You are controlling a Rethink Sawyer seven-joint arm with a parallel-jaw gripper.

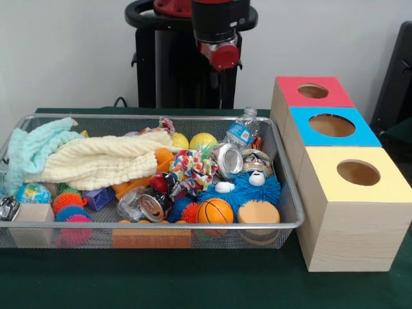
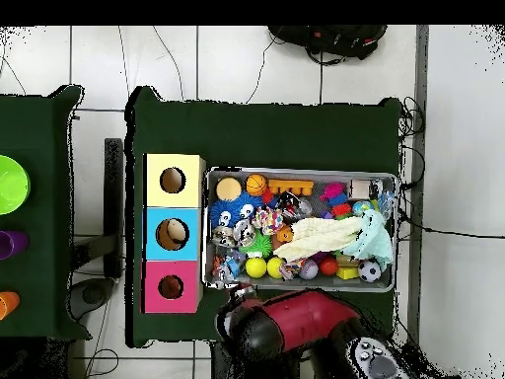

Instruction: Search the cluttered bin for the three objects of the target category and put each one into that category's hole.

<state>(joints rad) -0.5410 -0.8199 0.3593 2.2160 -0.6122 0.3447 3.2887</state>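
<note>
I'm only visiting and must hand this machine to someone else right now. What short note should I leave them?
Gripper: drawn back above the bin's far side, holding nothing visible; open or shut cannot be told.
Wire bin: still full of clutter, including cloths, balls, cans and a water bottle.
Boxes beside it: red-topped, blue-topped, yellow-topped, one round hole each. The blue one seems to hold something in the overhead view.
Done: unclear. Left: find the target items and drop them in.

Bright, even light; soft shadows.
</note>
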